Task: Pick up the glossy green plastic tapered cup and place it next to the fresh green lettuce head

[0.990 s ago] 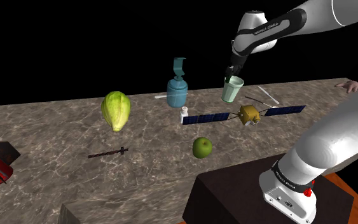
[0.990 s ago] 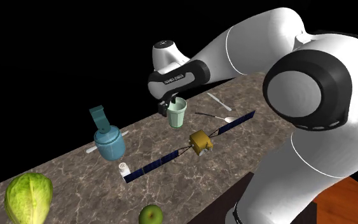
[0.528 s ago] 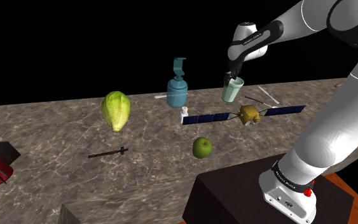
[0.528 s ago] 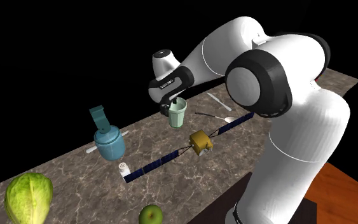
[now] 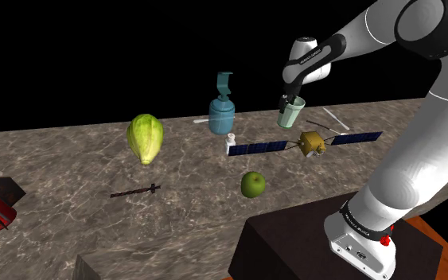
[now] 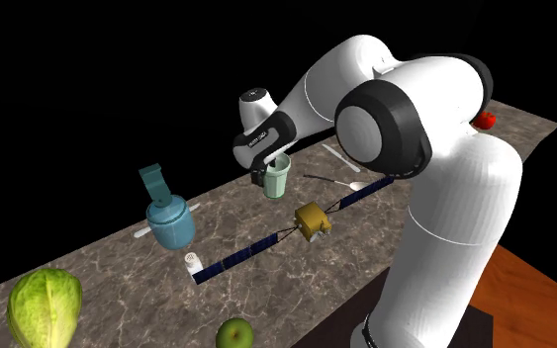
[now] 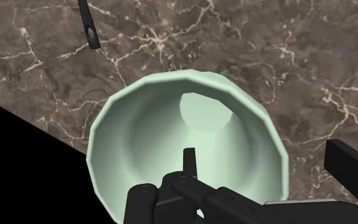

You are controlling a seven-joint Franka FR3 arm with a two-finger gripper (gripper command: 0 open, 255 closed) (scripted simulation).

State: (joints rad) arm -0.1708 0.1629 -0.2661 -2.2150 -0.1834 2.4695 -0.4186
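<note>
Pincer (image 7: 268,164) was apart over the pale green cup (image 5: 290,114), straddling its wall: 1 finger (image 7: 189,163) inside, the other outside, neither seen touching. Cup was upright, well apart from the lettuce head (image 5: 145,137), with a blue dispenser bottle (image 5: 221,113) between the 2. Its base rested on the bench (image 5: 71,167).

Judged step: closing on the rim. The wall looked thin and tapered, so the close would need to be gentle and seated deep enough that the rim could not slip. Lift should be straight up before any travel. The route to the lettuce ran past the bottle, so carrying high seemed wise. Set-down should be just beside the lettuce, not touching.
</note>
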